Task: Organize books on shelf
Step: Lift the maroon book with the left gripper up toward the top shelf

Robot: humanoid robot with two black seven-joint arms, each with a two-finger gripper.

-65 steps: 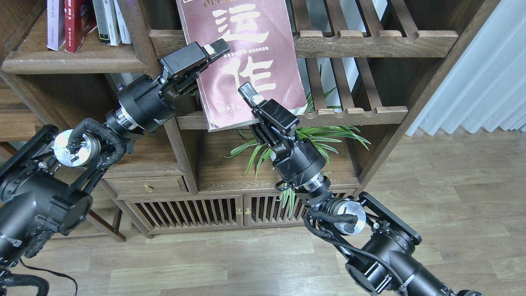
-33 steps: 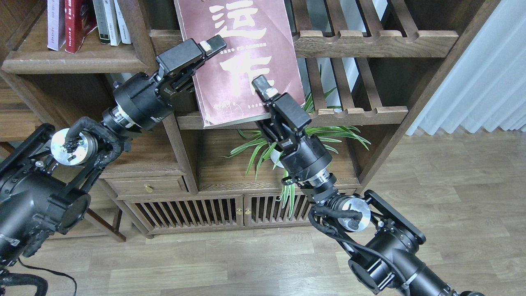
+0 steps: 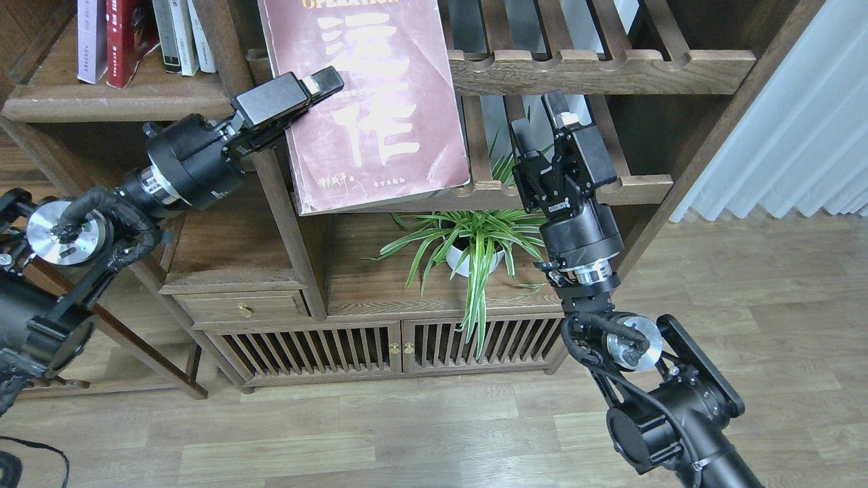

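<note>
Now the left gripper [image 3: 308, 91] pinches the maroon book [image 3: 369, 102] at its left edge, in front of the slatted rack [image 3: 597, 64]. Right gripper [image 3: 542, 118], spread, holds nothing. Carry it upright toward the shelf [image 3: 115, 102], beside the red book [image 3: 125, 37].

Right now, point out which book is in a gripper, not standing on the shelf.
The maroon book with big white characters: the left gripper clamps its left edge. The lavender-white book and red book stand upright on the shelf.
</note>
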